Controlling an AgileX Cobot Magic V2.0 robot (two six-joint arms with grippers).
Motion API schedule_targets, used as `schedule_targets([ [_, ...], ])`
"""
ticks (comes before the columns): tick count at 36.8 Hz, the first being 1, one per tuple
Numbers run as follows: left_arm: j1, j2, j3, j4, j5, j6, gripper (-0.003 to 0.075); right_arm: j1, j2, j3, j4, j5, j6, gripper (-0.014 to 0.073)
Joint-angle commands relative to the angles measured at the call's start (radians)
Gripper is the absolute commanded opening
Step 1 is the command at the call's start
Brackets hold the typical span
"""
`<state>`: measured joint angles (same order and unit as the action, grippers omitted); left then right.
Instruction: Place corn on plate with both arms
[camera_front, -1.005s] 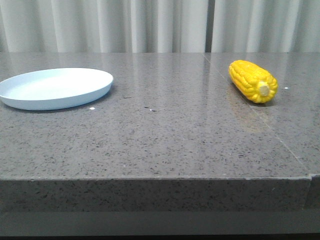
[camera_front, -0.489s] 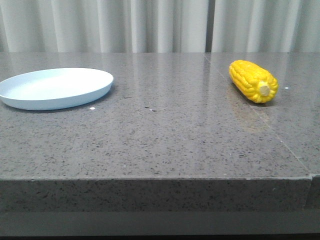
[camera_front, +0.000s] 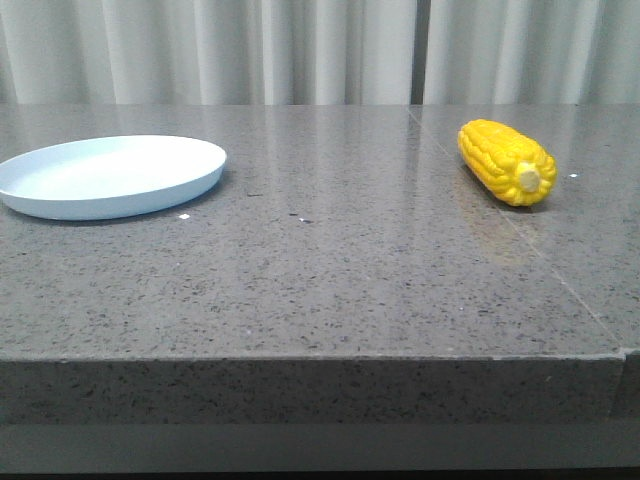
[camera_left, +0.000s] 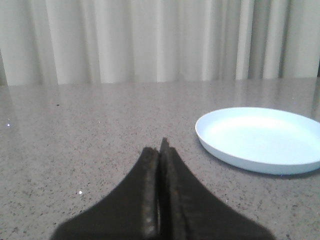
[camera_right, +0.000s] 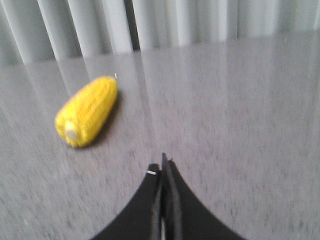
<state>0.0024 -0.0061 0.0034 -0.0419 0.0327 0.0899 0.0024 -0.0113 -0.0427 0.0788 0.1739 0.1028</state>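
Left claw (camera_left: 160, 150) is pressed shut, jaws flat together, gripping nothing; it hangs low over bare tabletop (camera_left: 75, 130). Right claw (camera_right: 162, 167) is likewise closed and empty, its tips meeting in a single seam. Neither claw nor arm appears in the front view, so both sit short of the near edge, in my judgement at a ready position with no approach made.

Outward from the left claw, the plate (camera_left: 260, 137) lies at about 2 o'clock, apart from the tips and unoccupied. Outward from the right claw, the corn (camera_right: 87, 111) lies at about 10 o'clock, well apart, its paler stub end turned toward the camera.

In the front view the plate (camera_front: 110, 175) sits at the 9 o'clock side and the corn (camera_front: 506, 162) at the 3 o'clock side, well apart, with open tabletop (camera_front: 320, 260) between. This layout puts each item on one arm's side; presumably the right arm is to fetch the corn and a handover or joint carry brings it across. The task is not begun.

Limits of observation:
- Plate is cut off by the frame edge in both the front and left wrist views.
- Right wrist view is blurred; kernel detail and contact with the tabletop are indistinct.
- Far side of the corn is hidden.
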Motion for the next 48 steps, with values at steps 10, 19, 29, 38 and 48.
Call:
schedule_targets([
  [10, -0.001, 0.078, -0.323, -0.021, 0.155, -0.032, -0.0020, 0.000, 0.131, -0.366, -0.002, 0.119, -0.011, -0.0060],
  [19, -0.001, 0.293, -0.504, 0.000, 0.264, 0.029, -0.0020, 0.000, 0.367, -0.530, -0.002, 0.132, -0.011, -0.0060],
  [29, -0.001, 0.385, -0.539, -0.002, 0.219, 0.029, -0.0020, 0.000, 0.468, -0.542, -0.002, 0.091, -0.011, -0.0057],
  [38, -0.001, 0.385, -0.539, -0.002, 0.183, 0.029, 0.0235, 0.000, 0.468, -0.542, -0.002, 0.078, -0.011, 0.0223],
  [48, -0.001, 0.385, -0.537, -0.008, 0.183, 0.029, 0.0692, 0.000, 0.468, -0.542, -0.002, 0.078, -0.011, 0.0655],
])
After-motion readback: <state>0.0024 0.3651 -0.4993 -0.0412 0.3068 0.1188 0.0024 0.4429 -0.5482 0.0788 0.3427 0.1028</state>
